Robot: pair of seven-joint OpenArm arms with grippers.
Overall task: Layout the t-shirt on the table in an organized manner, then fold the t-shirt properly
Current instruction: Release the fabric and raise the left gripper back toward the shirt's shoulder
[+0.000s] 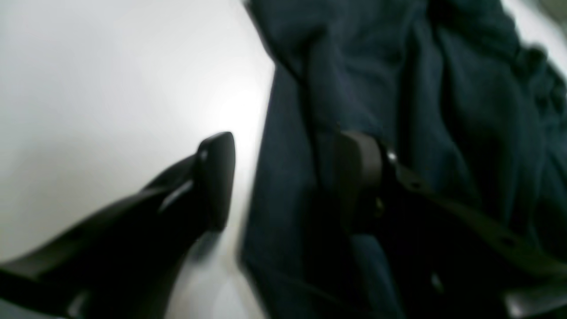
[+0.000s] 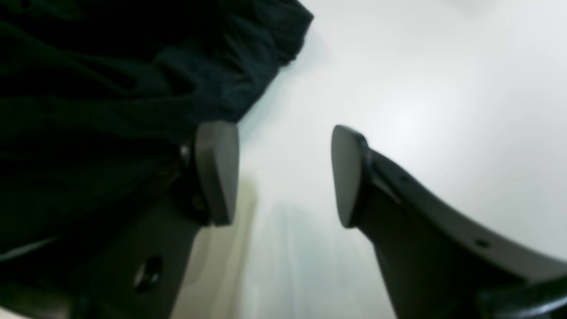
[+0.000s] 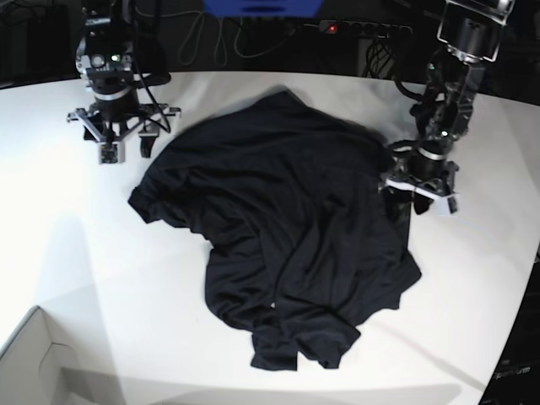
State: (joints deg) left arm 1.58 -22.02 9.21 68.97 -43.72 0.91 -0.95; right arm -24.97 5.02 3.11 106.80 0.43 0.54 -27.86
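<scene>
The black t-shirt (image 3: 287, 228) lies crumpled in a loose heap on the white table (image 3: 101, 253). At the shirt's right edge my left gripper (image 3: 418, 196) is open. In the left wrist view the left gripper (image 1: 288, 177) straddles the hem: one finger is over bare table, the other over the t-shirt (image 1: 398, 88). My right gripper (image 3: 125, 150) stands open beside the shirt's upper left edge. Seen from the right wrist, the right gripper (image 2: 283, 175) has only bare table (image 2: 421, 88) between its fingers. The t-shirt (image 2: 110, 88) bunches just behind its left finger.
A pale cardboard box corner (image 3: 34, 363) sits at the front left. Cables and a power strip (image 3: 363, 27) run along the back edge. The table's curved edge (image 3: 515, 329) cuts in at the front right.
</scene>
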